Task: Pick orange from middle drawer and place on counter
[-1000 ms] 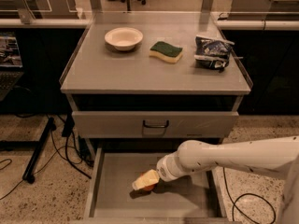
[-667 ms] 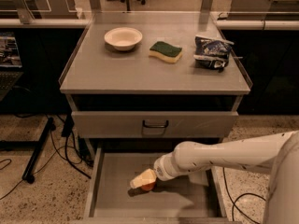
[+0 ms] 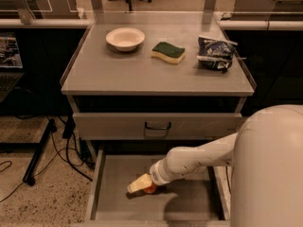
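The middle drawer (image 3: 113,193) is pulled open at the bottom of the view, showing its flat gray floor. The orange (image 3: 150,189) lies on that floor near the middle, mostly covered, with only a small orange patch showing. My gripper (image 3: 140,184) is down inside the drawer, right on top of the orange and pointing left. My white arm reaches in from the lower right. The counter (image 3: 142,72) is the gray cabinet top above.
On the counter stand a white bowl (image 3: 125,38), a green and yellow sponge (image 3: 168,51) and a dark snack bag (image 3: 215,52). A closed gray drawer front with a black handle (image 3: 157,126) sits above the open drawer. Cables and a stand leg (image 3: 40,150) lie on the floor at left.
The gripper has shifted slightly left and stays low in the drawer; a patch of the orange now shows under it. The arm's upper part fills more of the lower right.
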Controlling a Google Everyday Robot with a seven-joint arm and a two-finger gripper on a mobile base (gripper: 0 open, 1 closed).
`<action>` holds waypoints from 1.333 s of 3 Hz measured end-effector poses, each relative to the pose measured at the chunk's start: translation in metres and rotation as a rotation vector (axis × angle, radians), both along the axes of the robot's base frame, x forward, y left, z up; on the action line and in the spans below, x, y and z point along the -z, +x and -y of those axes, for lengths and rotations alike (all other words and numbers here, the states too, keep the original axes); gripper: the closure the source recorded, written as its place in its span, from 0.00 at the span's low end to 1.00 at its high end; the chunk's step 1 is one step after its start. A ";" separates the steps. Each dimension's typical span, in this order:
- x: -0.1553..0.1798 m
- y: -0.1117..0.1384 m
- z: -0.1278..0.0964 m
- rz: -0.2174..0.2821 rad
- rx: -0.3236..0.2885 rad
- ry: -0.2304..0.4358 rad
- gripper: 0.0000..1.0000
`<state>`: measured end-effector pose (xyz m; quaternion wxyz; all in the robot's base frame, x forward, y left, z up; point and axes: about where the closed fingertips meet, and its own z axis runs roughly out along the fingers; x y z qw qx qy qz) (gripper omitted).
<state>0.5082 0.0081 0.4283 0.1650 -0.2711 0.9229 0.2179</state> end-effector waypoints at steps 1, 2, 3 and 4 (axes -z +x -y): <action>0.020 -0.002 0.007 -0.020 0.022 0.006 0.00; 0.035 0.001 0.011 -0.041 0.012 0.032 0.00; 0.058 0.005 0.012 -0.068 0.030 0.043 0.00; 0.058 0.005 0.012 -0.068 0.030 0.043 0.00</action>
